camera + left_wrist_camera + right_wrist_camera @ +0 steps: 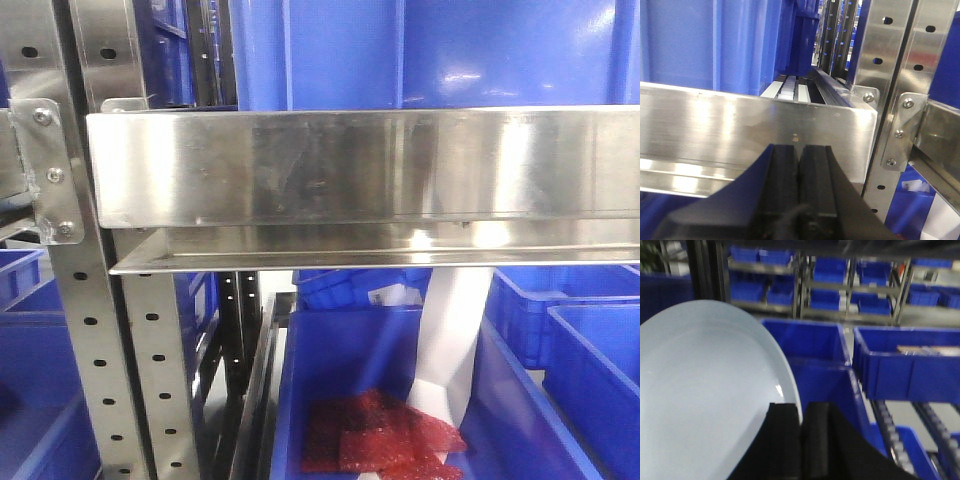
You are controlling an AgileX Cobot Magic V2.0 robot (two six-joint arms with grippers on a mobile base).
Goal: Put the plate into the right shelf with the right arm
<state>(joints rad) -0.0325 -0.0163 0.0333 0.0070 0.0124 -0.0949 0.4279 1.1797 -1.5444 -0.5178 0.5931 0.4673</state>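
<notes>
In the right wrist view a plain white round plate (700, 395) fills the left half of the picture, held on edge. My right gripper (801, 410) is shut on the plate's right rim, one black finger (785, 440) over the plate's face and the other behind it. Past the plate stand blue bins (812, 342) of the right shelf. In the front view the shelf's broad steel rail (360, 165) crosses the picture, and neither arm shows there. My left gripper (799, 150) is shut with nothing in it, close to a steel rail (740, 125).
Perforated steel posts (90, 340) stand at the left of the front view and at the right of the left wrist view (890, 75). A lower blue bin (400, 400) holds red bubble wrap (380, 435) and a white sheet (455, 330). Roller tracks (890, 430) run beside the bins.
</notes>
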